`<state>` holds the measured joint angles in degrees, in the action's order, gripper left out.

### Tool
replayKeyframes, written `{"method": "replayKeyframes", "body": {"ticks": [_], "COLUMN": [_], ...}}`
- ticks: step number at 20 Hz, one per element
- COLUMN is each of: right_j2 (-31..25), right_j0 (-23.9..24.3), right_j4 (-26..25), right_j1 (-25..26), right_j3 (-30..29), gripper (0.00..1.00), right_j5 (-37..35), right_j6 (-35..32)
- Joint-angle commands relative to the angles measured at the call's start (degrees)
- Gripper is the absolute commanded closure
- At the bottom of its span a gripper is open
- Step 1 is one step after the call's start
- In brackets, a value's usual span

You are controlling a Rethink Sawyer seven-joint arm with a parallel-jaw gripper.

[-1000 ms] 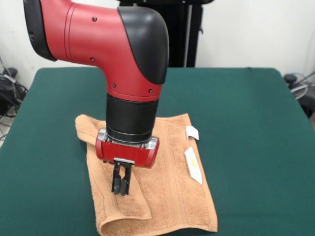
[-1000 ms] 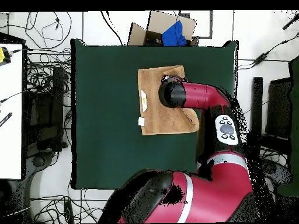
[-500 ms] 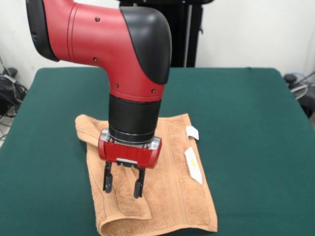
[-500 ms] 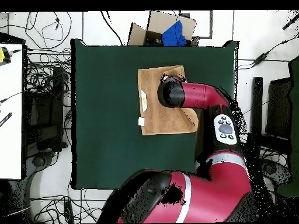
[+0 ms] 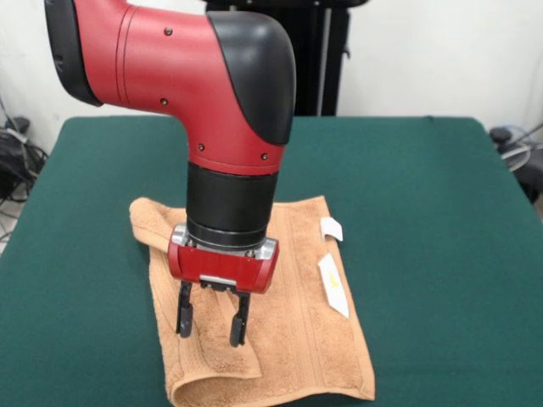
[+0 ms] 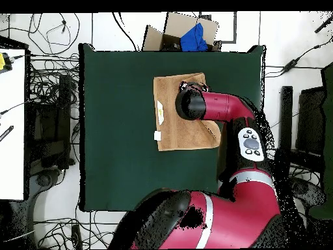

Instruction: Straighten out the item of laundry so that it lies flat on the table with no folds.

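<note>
The item of laundry, an orange-tan terry towel (image 5: 293, 314) (image 6: 170, 127), lies on the green table (image 5: 424, 212) (image 6: 117, 130) near its front edge in the front view. Its left part is folded over onto itself as a flap (image 5: 208, 360). Two white tags (image 5: 333, 284) stick out at its right edge. My gripper (image 5: 209, 320) hangs just above the folded flap, open, with nothing between its fingers. In the overhead view the arm's wrist (image 6: 190, 104) hides the gripper.
A cardboard box with a blue cloth (image 6: 188, 36) sits beyond the table's top edge in the overhead view. Cables lie on the floor round the table. The arm (image 6: 234, 124) crosses the table's right side.
The gripper went from shut to open a second ago and has since stayed at about the same height over the folded flap. The towel has not moved.
</note>
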<state>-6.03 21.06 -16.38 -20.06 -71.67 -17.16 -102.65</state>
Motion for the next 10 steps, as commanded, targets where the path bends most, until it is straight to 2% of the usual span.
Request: {"method": "replayKeyframes", "body": {"ticks": [1, 10], "right_j2": [0.1, -0.97], "right_j0": [-1.89, -1.68], "right_j4": [2.94, 4.97], "right_j1": [2.19, 2.59], "right_j3": [-3.13, -3.71], "gripper": [0.0, 0.0], "right_j5": [2.77, 2.34], "right_j6": [-11.94, -11.16]}}
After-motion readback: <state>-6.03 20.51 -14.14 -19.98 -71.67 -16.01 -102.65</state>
